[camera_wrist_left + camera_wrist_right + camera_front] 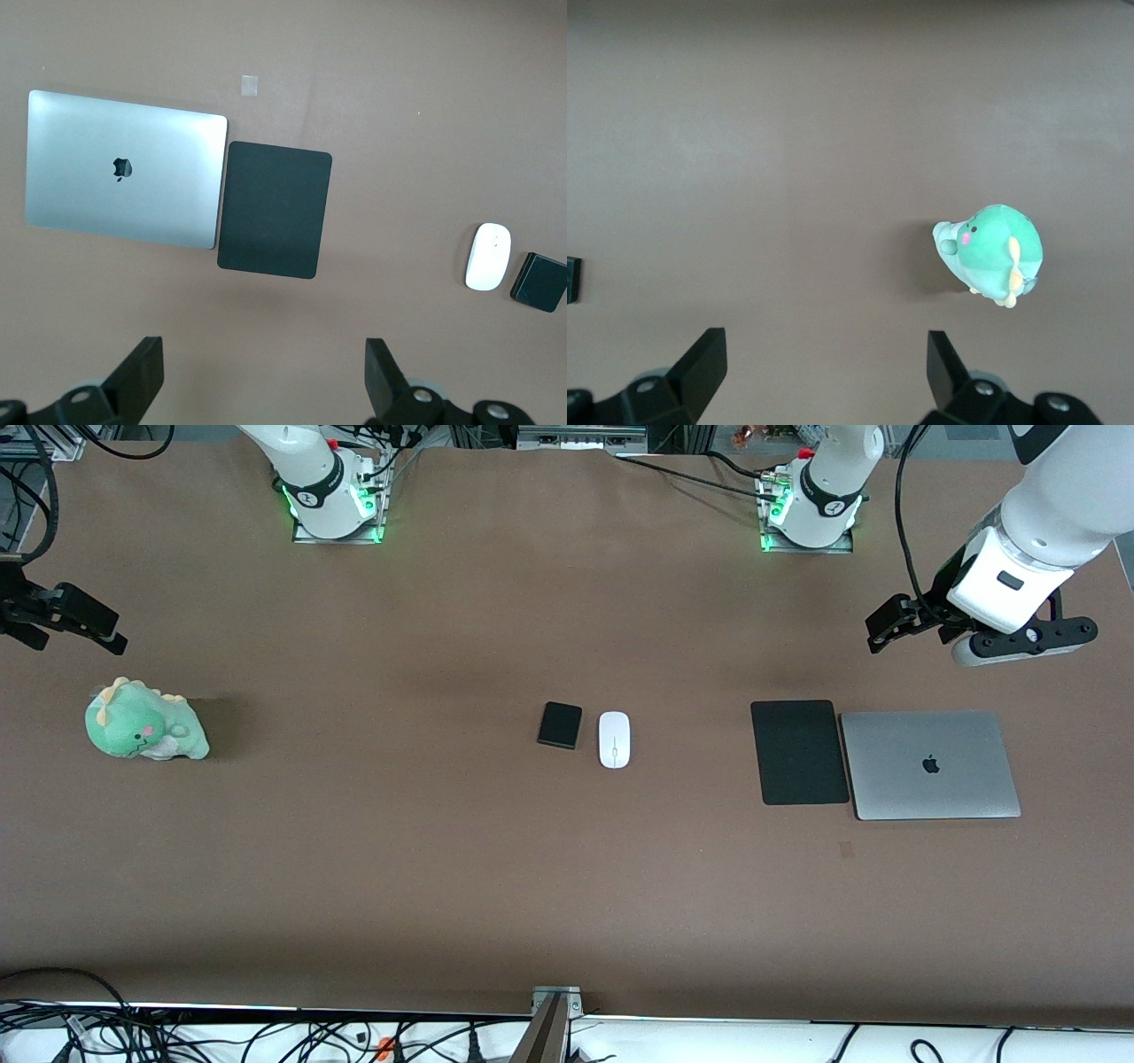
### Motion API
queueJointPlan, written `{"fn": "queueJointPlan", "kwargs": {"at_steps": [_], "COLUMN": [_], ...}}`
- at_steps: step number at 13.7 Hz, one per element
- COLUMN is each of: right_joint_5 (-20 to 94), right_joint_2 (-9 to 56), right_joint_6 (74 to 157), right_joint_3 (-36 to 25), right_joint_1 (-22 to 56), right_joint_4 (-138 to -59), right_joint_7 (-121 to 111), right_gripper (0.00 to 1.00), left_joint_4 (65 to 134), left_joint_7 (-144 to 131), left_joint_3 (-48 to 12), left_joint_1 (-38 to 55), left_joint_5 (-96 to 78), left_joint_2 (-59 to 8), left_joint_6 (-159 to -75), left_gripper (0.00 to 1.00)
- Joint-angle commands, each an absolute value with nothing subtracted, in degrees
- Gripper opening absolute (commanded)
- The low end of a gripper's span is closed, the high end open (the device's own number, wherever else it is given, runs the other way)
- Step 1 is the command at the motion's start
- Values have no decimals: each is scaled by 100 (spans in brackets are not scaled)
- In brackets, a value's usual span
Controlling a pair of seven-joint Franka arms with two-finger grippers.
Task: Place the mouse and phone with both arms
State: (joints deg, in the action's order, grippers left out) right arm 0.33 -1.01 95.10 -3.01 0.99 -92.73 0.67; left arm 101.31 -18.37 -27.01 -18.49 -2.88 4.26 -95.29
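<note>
Left pincer (886, 627) spread over bare table | right pincer (84, 622) likewise

phone (560, 725) just beside mouse (614, 739), mat (799, 752) touching laptop (929, 764)

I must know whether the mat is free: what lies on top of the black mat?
Nothing lies on the black mat; its whole top shows bare. The mouse and phone lie on the table, apart from it.
</note>
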Motion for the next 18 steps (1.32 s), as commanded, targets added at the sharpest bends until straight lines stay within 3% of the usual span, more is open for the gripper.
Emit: {"fn": "queueJointPlan", "kwargs": {"at_steps": [1, 18], "right_joint_5": [149, 184], "right_joint_2": [-53, 1054], "right_joint_6": [9475, 9992], "right_joint_3": [-264, -255], "right_joint_1": [132, 729], "right_joint_4": [-9325, -9343], "right_joint_7": [53, 97], "right_gripper": [100, 100], "left_joint_4": [10055, 10055], "left_joint_7": [-1714, -1784], "left_joint_3": [-2716, -2777], "left_joint_1": [-1881, -1881], "left_joint_5": [-211, -202], "left_joint_2": [369, 387], "left_joint_6": [-9404, -9228], "left_gripper": [100, 100]}}
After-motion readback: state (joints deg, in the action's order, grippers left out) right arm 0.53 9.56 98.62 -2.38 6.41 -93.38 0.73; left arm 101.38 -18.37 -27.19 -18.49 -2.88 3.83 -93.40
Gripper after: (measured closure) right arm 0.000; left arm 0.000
